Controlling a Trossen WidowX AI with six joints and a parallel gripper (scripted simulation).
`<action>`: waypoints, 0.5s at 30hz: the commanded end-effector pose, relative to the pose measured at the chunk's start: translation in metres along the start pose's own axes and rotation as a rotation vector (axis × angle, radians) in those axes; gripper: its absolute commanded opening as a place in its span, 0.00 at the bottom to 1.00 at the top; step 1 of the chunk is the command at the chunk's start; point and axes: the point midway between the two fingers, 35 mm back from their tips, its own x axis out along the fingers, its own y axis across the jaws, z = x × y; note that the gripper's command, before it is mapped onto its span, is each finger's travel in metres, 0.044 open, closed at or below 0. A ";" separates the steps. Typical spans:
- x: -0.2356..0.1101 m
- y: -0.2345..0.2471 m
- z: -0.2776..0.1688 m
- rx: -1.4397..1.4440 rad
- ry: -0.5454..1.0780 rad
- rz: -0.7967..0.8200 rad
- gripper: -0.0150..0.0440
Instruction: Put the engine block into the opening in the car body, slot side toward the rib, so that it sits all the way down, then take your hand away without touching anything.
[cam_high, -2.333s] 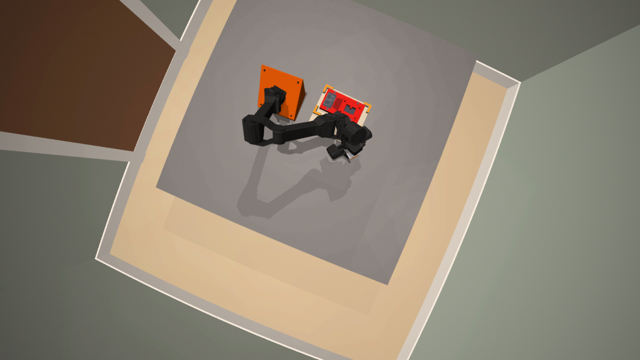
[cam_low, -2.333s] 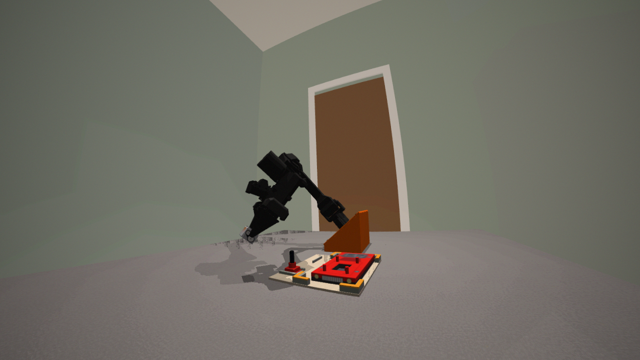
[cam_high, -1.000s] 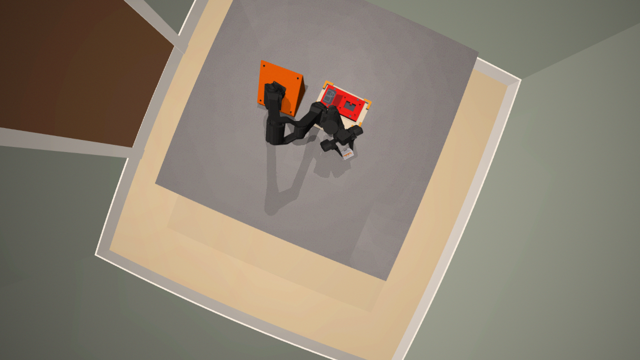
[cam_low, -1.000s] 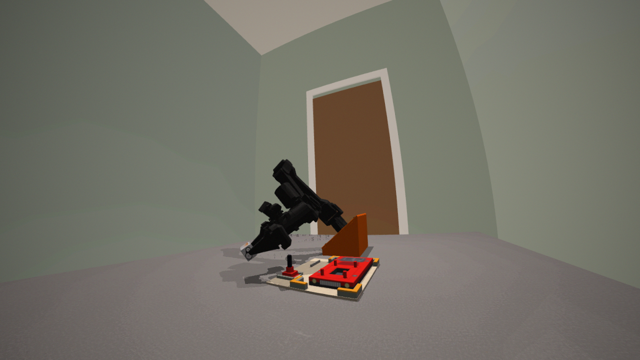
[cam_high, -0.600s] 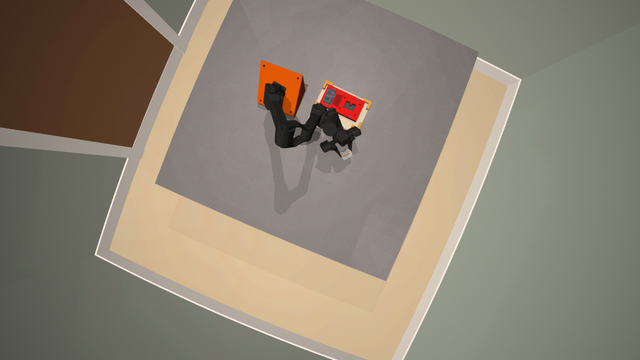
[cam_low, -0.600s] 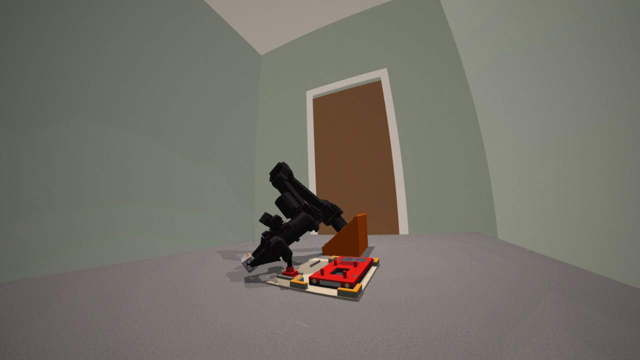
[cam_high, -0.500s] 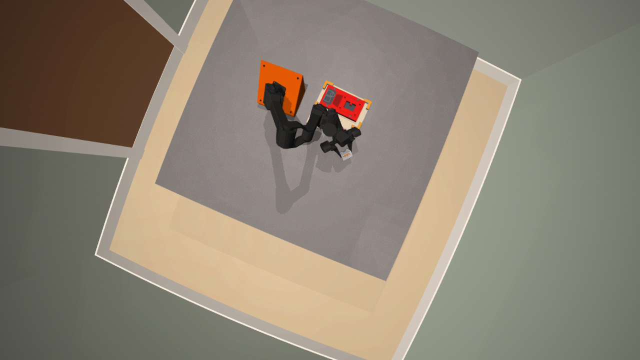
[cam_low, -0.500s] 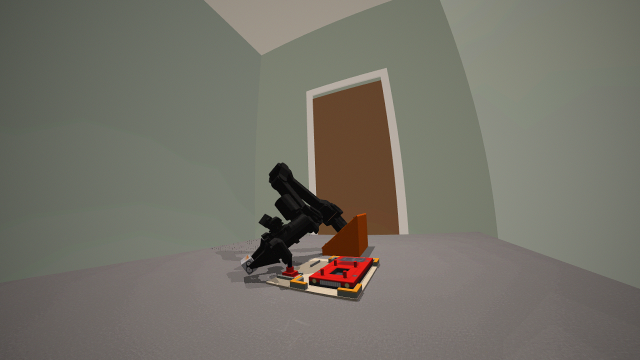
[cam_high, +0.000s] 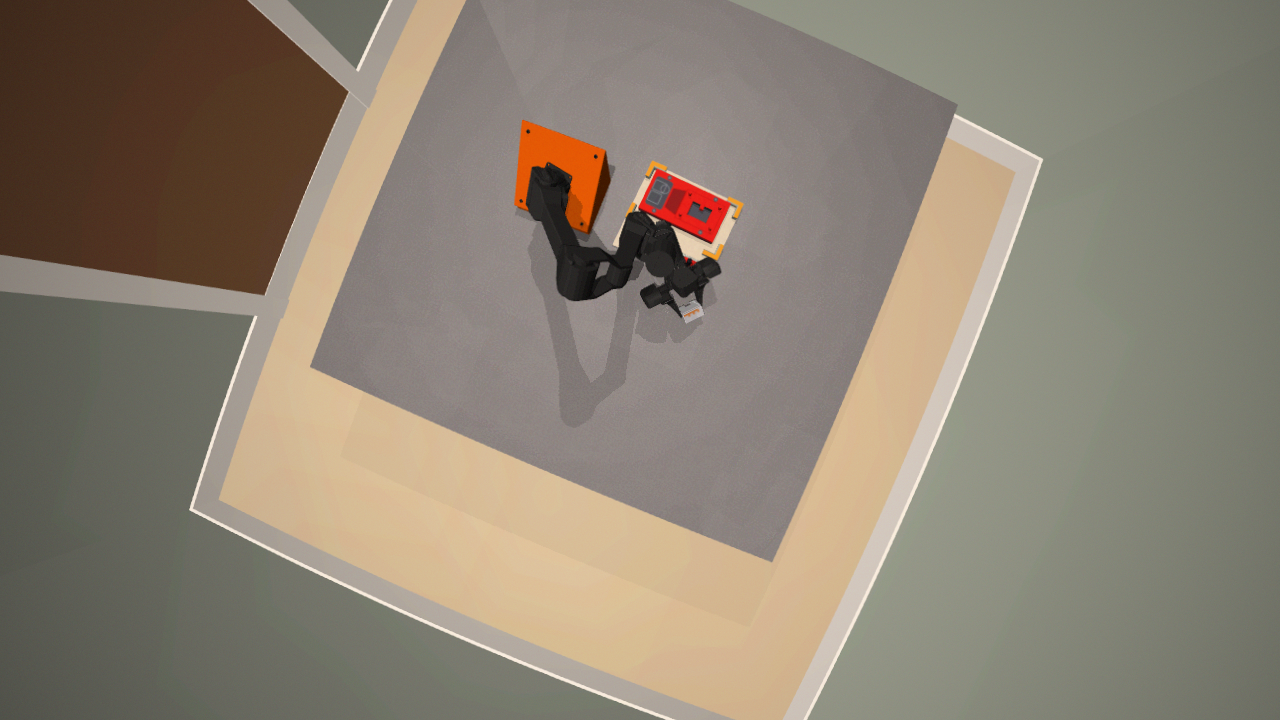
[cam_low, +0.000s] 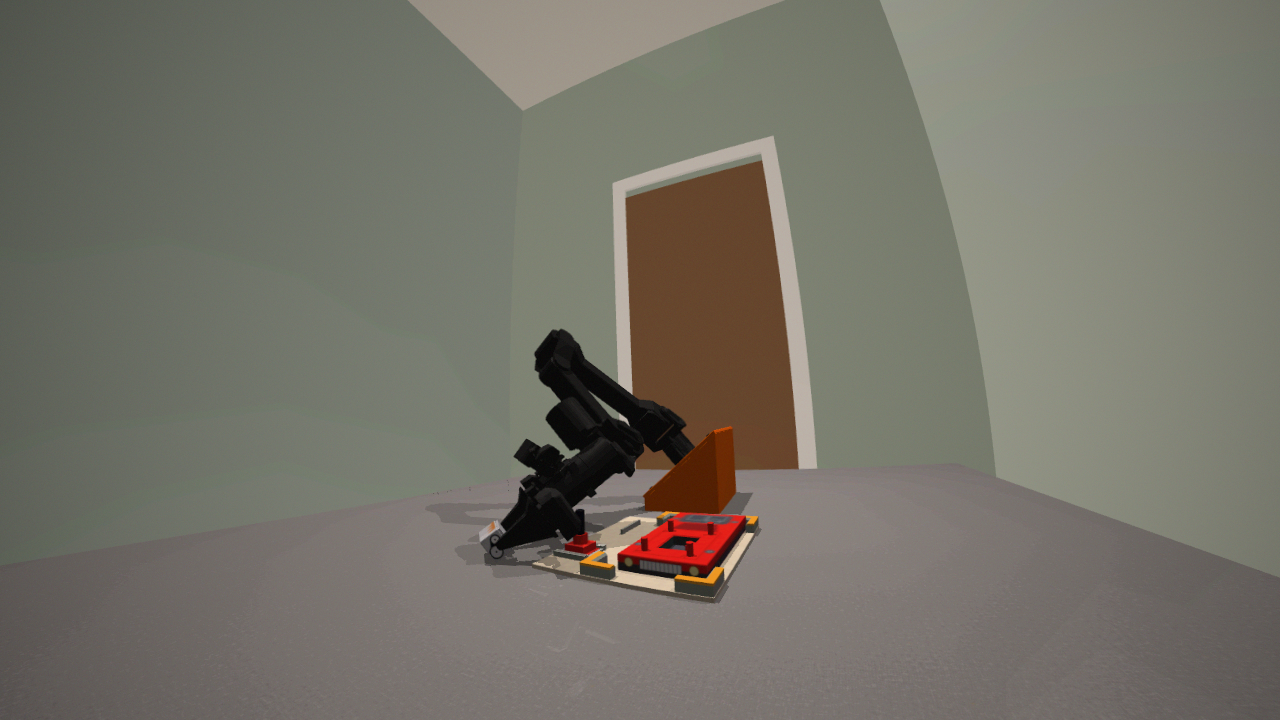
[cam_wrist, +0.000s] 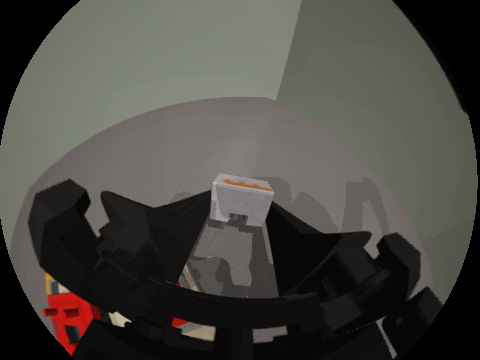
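My gripper (cam_high: 691, 309) (cam_low: 496, 540) (cam_wrist: 240, 199) is shut on the engine block (cam_high: 691, 312) (cam_low: 490, 534) (cam_wrist: 242, 201), a light grey block with orange marks on top. The block is tilted in the fingertips, low over the grey table beside the board. A small dark notch shows at its lower edge in the wrist view. The red car body (cam_high: 718, 217) (cam_low: 716, 543) (cam_wrist: 64, 301) lies flat on the board, away from the block. Its opening (cam_high: 699, 213) (cam_low: 684, 541) is empty, with a small red tab at one edge in the top view.
The cream board (cam_low: 646, 581) (cam_wrist: 118, 319) has orange corner brackets (cam_high: 735, 207) (cam_low: 699, 582) around the car. A red piece with an upright black post (cam_low: 580, 542) stands on the board close beside my gripper. The orange wedge base (cam_high: 565, 152) (cam_low: 702, 485) stands behind the board.
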 end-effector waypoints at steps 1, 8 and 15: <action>0.002 0.002 -0.007 -0.006 0.010 0.010 0.25; 0.001 0.002 -0.002 -0.005 0.001 0.008 0.25; 0.001 0.002 -0.001 -0.005 -0.001 0.007 0.25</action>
